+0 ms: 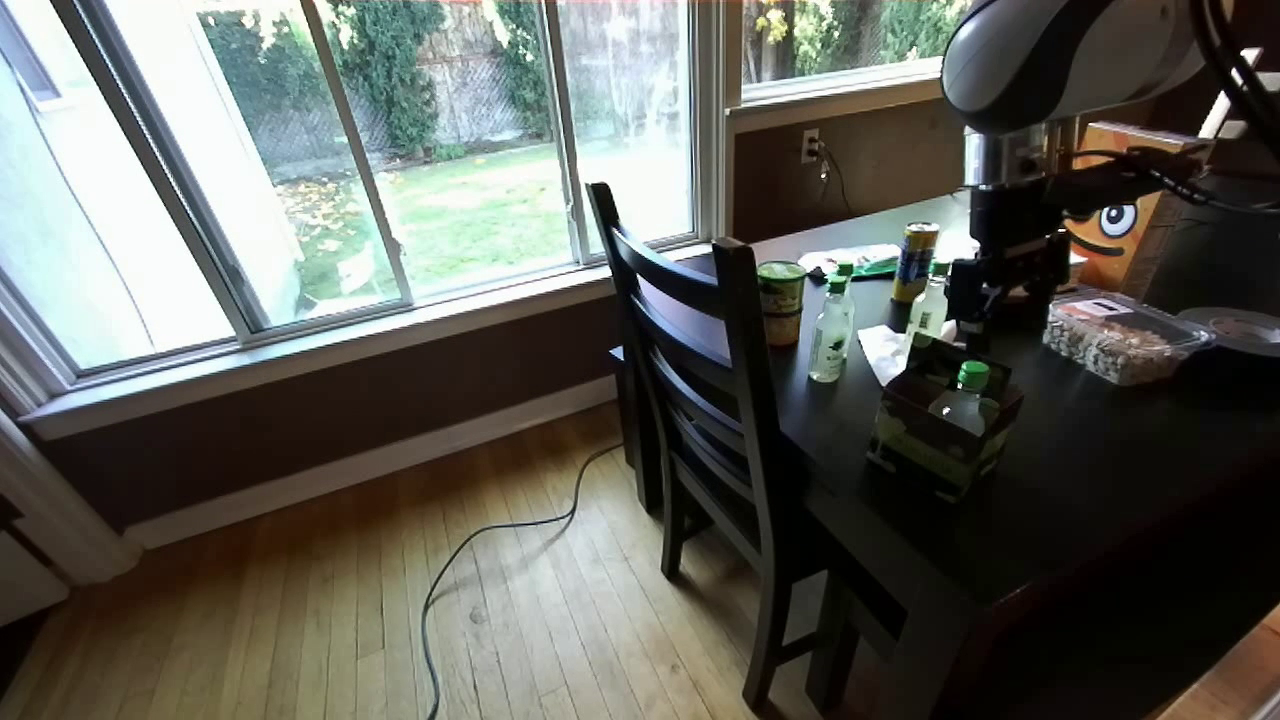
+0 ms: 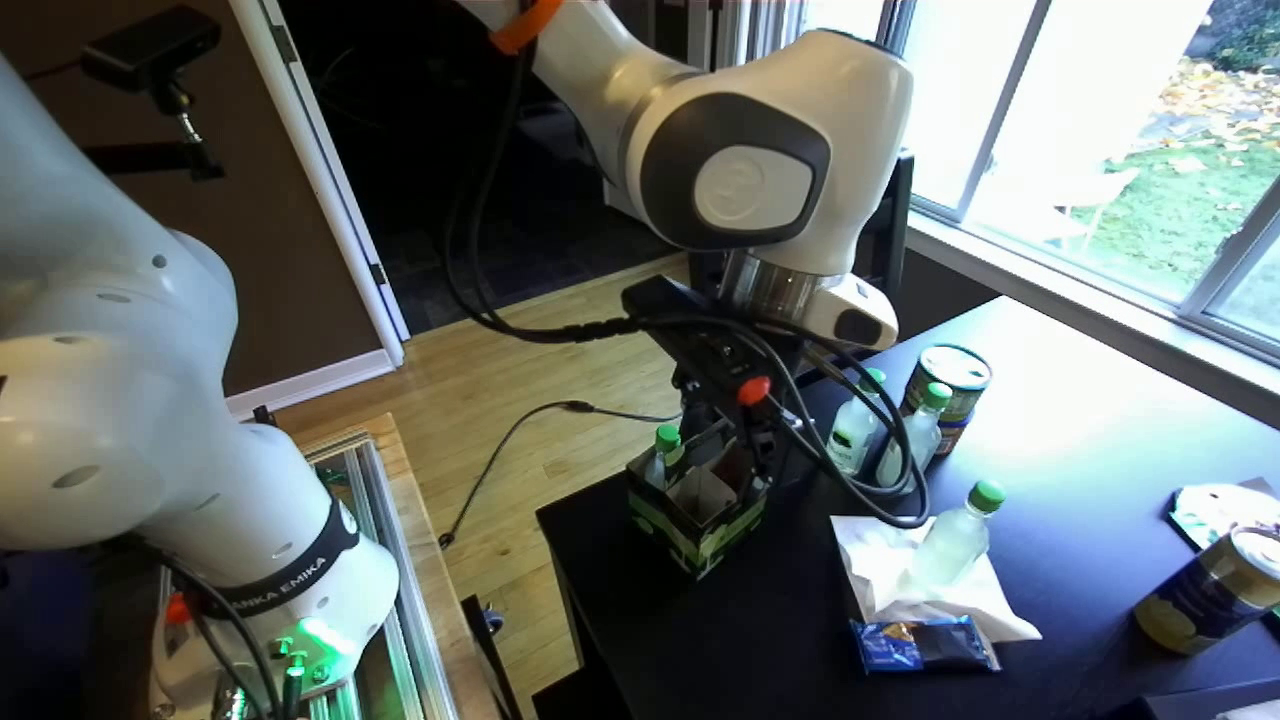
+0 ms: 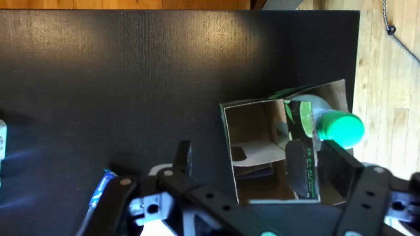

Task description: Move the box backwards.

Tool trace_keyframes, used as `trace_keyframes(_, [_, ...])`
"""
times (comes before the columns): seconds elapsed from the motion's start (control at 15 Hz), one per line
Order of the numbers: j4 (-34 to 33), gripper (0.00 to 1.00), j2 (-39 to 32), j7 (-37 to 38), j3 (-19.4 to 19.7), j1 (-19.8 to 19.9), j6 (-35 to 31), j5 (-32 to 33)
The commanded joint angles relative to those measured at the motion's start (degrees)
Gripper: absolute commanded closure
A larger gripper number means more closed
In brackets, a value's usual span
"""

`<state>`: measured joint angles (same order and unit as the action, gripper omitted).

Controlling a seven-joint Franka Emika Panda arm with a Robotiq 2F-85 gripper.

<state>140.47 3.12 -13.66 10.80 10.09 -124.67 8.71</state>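
The box is a small dark open bottle carrier with green markings, standing on the black table in both exterior views (image 1: 925, 455) (image 2: 722, 535). It also shows in the wrist view (image 3: 259, 152), with a handled centre divider. A green-capped bottle (image 1: 970, 385) stands in one of its compartments; other compartments look empty. My gripper (image 3: 262, 155) is open and points down over the box. In the wrist view one finger is outside the near-left wall and the other overlaps the compartment beside the bottle cap. Finger contact and depth cannot be told. The fingertips are partly hidden in an exterior view (image 2: 735, 440).
Green-capped bottles (image 1: 830, 335), stacked tubs (image 1: 780, 300) and a can (image 1: 914, 262) stand near the box. A clear snack tray (image 1: 1125, 335) and orange cartoon-face box (image 1: 1125, 210) are farther along. A blue wrapper (image 2: 925, 645) lies by a napkin (image 2: 880, 560). A chair (image 1: 735, 400) stands at the table edge.
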Motion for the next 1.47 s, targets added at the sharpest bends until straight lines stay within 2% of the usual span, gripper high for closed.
trace_keyframes(0.0, [-1.06,0.0,-1.53,-5.21,-0.55,-0.46,2.11,1.22])
trace_keyframes(0.33, [-0.35,0.0,-2.12,-8.79,-0.93,-0.81,-3.53,1.97])
trace_keyframes(0.4, [-0.23,0.02,-2.3,-9.35,-0.97,-0.85,-5.08,1.7])
trace_keyframes(0.47, [-0.27,0.11,-2.54,-9.93,-1.04,-0.86,-5.95,1.36])
trace_keyframes(0.67, [-0.5,0.27,-3.8,-11.03,-1.14,-0.77,-8.43,0.55])
trace_keyframes(0.87, [-0.16,0.32,-4.58,-12.56,-1.18,-0.64,-10.21,-1.13])
trace_keyframes(1.0, [0.31,0.47,-4.79,-12.98,-1.3,-0.61,-11.62,-1.92])
trace_keyframes(1.07, [0.64,0.59,-4.72,-13.23,-1.39,-0.63,-12.04,-2.39])
trace_keyframes(1.4, [2.05,0.95,-3.6,-14.22,-1.91,-0.71,-12.53,-7.55])
